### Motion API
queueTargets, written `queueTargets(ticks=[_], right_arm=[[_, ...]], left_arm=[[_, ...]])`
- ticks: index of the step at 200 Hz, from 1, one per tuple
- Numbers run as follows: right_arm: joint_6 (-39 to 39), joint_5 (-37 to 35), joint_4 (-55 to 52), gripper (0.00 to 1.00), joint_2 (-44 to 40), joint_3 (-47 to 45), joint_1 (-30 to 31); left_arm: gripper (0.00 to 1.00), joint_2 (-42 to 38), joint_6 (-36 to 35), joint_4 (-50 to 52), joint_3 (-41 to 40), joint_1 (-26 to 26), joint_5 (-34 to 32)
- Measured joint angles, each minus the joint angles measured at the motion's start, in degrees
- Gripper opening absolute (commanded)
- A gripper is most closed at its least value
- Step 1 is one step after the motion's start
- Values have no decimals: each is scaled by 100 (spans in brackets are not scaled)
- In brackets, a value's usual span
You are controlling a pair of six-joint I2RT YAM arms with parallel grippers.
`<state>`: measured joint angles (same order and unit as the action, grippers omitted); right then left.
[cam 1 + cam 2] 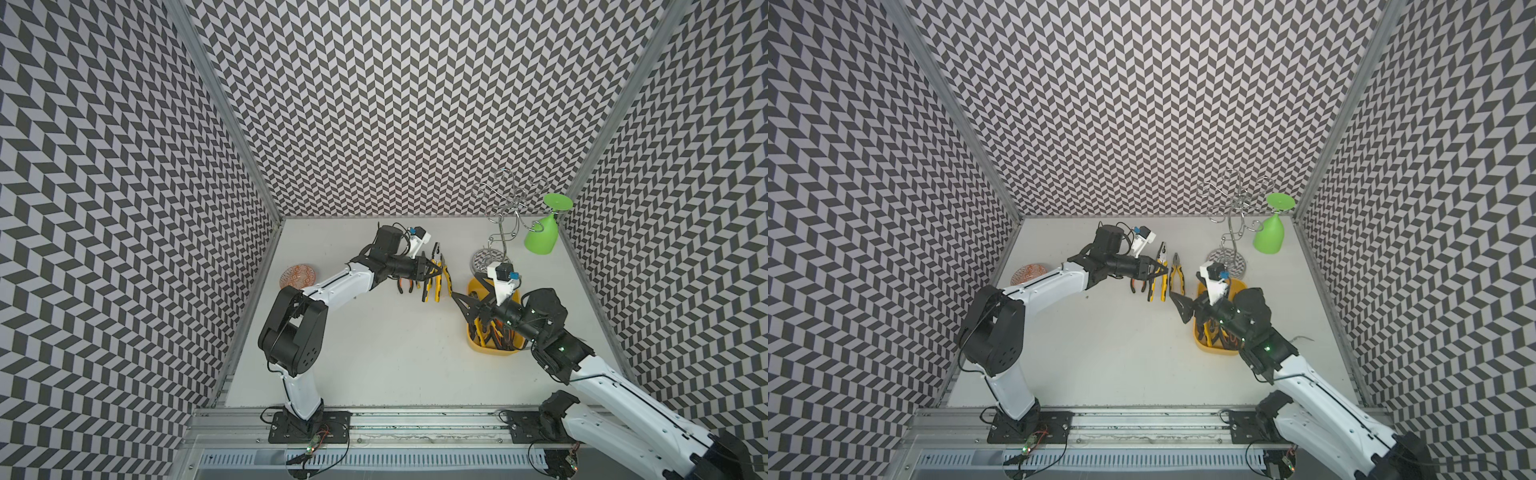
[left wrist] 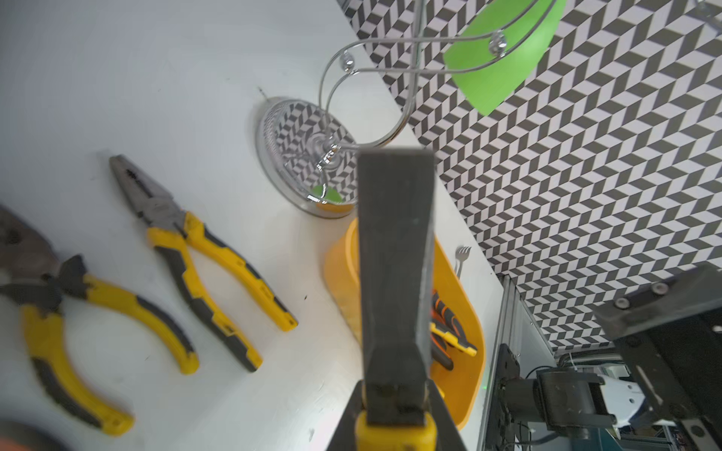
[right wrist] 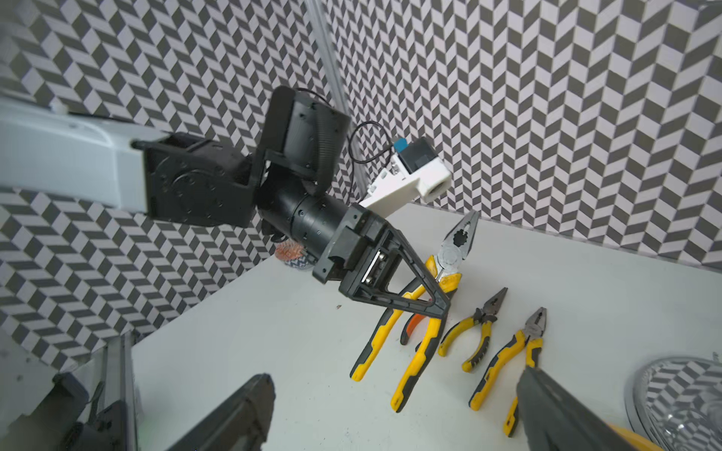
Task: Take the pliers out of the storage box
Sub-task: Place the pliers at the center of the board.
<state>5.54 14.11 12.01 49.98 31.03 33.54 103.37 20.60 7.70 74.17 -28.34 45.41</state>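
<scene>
Your left end effector [image 3: 441, 306] grips one yellow-handled pliers [image 3: 453, 250] over the row [image 3: 480, 332] on the counter [image 3: 273, 332], likely to set it down. Your right end effector [image 1: 467, 286] hangs wide open above the storage box [image 1: 494, 353], where more pliers [image 1: 490, 332] wait.

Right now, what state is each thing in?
Left gripper: shut on yellow-handled pliers.
Right gripper: open, empty.
Box: upright, more pliers inside.
Loose pliers: flat on the table, out of the box.
Green glass: hanging upside down on rack.
</scene>
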Motion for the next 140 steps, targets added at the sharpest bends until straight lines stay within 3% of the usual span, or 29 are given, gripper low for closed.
queueTargets(ticks=[41,83,140], right_arm=[[-490,164,98,99,603,481,439],[-741,289,275,99,977,553,568],[-879,201,308,100,1231,557,573]], left_arm=[[0,107,-505,811,9,732,74],[0,708,-1012,1569,293,1471,-221],[0,1679,-964,1998,1200,1766,-404]])
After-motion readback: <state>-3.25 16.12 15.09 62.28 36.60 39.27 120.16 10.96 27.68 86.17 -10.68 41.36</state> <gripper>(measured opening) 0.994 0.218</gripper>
